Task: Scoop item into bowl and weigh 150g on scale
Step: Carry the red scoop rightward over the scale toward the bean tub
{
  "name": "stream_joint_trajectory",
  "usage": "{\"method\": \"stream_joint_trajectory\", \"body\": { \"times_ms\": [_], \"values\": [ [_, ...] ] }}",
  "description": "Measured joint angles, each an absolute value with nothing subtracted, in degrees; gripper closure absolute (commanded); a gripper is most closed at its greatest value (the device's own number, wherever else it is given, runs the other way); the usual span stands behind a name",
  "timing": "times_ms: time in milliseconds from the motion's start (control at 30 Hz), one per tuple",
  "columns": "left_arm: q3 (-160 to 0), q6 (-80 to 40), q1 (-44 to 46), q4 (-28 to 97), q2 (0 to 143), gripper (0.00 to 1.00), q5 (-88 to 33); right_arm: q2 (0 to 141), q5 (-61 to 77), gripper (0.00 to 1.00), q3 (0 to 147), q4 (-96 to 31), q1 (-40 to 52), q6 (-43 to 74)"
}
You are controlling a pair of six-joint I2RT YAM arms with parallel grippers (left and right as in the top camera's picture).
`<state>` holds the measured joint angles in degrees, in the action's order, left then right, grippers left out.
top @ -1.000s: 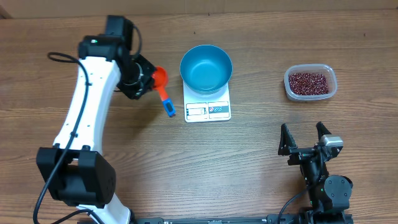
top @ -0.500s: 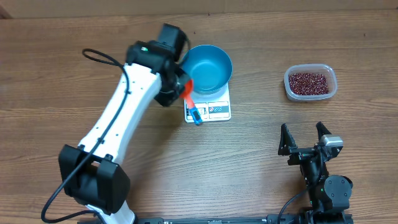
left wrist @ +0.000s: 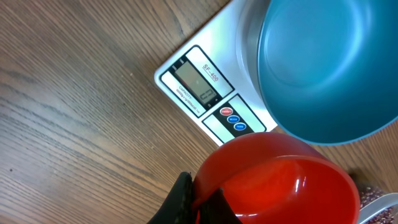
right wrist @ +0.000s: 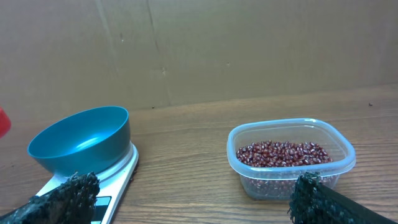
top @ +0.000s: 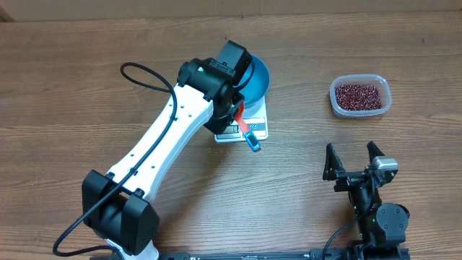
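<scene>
Left gripper (top: 234,114) pinching empty orange scoop (left wrist: 280,180) over the scale (top: 257,131), heading toward the right gripper.
Step in hand looks like bringing the scoop to the right gripper for the first scoop: blue bowl (top: 259,76) sits on the scale, no beans inside, and the whole heap is in the clear tub (top: 334,100) far right. Next move probably calls for the right gripper to turn toward the scoop and take its handle. Right gripper (top: 354,160) parked at the near edge, jaws spread, holding nothing. Versus a second ago: left arm has swung from left of the scale to above it, scoop carried along; right arm, bowl and tub unchanged.
</scene>
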<state>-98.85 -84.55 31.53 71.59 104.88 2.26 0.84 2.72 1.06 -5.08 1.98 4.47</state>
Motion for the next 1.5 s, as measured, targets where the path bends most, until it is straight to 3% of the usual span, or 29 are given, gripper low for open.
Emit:
{"method": "stream_joint_trajectory", "body": {
  "times_ms": [933,1500],
  "values": [
    [-98.85,-90.54,33.41,71.64,104.88,0.96,2.39,0.84,2.98,0.00,1.06,-4.58,1.98,4.89],
    [-98.85,-91.83,33.41,71.81,104.88,0.96,2.39,0.84,17.28,0.00,1.06,-3.77,1.98,26.22]
  ]
}}
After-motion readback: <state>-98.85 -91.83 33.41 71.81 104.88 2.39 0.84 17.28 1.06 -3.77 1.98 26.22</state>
